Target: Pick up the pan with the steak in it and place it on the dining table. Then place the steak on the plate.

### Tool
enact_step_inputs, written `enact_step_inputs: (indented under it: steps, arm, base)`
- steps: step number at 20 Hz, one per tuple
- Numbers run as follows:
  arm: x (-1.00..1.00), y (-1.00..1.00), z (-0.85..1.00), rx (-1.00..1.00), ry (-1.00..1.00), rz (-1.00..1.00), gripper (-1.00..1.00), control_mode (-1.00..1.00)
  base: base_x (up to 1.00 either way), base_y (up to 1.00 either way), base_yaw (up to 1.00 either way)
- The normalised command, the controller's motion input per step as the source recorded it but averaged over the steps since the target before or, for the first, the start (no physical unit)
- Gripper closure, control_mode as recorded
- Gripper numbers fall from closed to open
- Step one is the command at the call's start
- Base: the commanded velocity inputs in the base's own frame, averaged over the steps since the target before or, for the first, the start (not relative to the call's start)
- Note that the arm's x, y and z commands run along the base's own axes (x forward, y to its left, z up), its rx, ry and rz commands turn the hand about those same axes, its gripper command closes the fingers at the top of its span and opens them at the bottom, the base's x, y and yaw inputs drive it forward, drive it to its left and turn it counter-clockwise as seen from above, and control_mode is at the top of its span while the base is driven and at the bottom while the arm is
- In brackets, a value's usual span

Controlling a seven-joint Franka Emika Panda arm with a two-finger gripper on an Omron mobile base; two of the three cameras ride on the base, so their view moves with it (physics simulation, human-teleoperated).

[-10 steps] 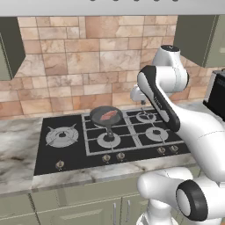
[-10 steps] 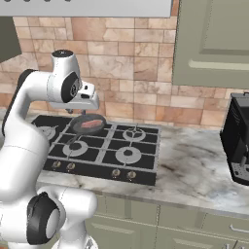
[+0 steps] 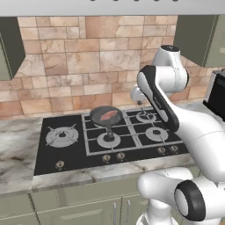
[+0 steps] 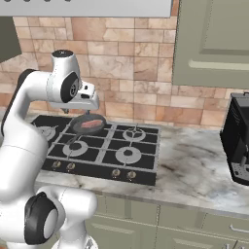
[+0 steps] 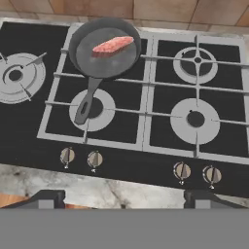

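Observation:
The dark grey pan (image 5: 104,48) sits on the back middle burner of the hob, with its short handle (image 5: 86,102) pointing toward the front edge. The reddish-pink steak (image 5: 113,44) lies flat inside it. My gripper (image 5: 124,199) is open and empty, its fingertips (image 5: 46,198) spread wide, high above the hob's front edge and well clear of the pan. In the left base view my hand (image 3: 137,94) hovers above and to the right of the pan (image 3: 107,117). The right base view has the pan (image 4: 88,125) just below my hand (image 4: 87,103). The dining table and the plate are out of view.
The black hob (image 5: 160,146) has several burners and a row of knobs (image 5: 95,158) along its front. Marbled counter (image 4: 194,165) runs on both sides. A dark appliance (image 4: 238,141) stands at the right. A brick wall (image 3: 79,66) is close behind, with cabinets above.

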Motion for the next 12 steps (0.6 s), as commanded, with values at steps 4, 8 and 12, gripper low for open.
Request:
enact_step_inputs:
  steps: [4, 8, 12]
  arm:
    - [-0.05, 0.09, -0.02, 0.03, 0.00, 0.00, -1.00, -1.00]
    - [-0.05, 0.37, -0.15, 0.07, 0.00, 0.00, -1.00, -1.00]
    - [0.00, 0.50, -0.32, 0.02, 0.00, -0.01, -1.00, -1.00]
  base:
    - [0.00, 0.00, 0.00]
    - [0.00, 0.00, 0.00]
    - [0.00, 0.00, 0.00]
